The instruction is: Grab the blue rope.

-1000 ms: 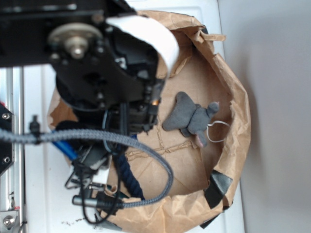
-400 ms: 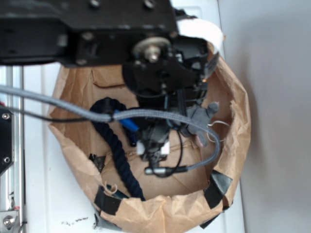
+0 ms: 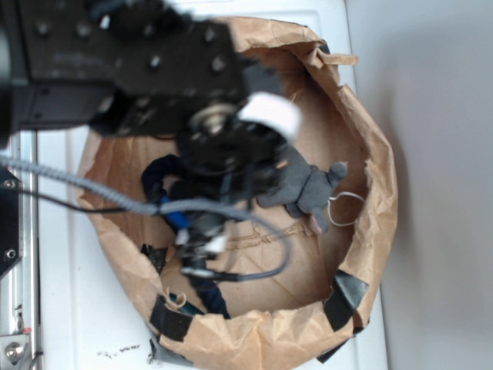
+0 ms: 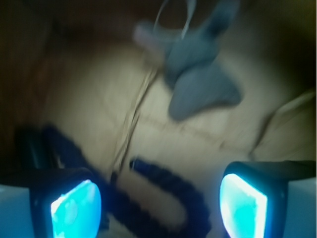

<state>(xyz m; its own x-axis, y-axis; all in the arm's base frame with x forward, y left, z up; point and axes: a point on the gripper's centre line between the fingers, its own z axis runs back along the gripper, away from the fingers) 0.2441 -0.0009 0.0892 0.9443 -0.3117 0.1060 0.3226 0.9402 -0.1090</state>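
Exterior view: the arm [image 3: 139, 69] hangs over the paper bag [image 3: 370, 154] and hides much of its floor, including most of the rope [image 3: 158, 177]; only a dark loop left of the wrist and a short stretch near the bag's lower rim show. A grey toy [image 3: 304, 185] lies right of the arm. Wrist view, blurred: the gripper [image 4: 158, 201] is open, its glowing pads [image 4: 74, 210] wide apart, with the rope curled between them and partly cut off below.
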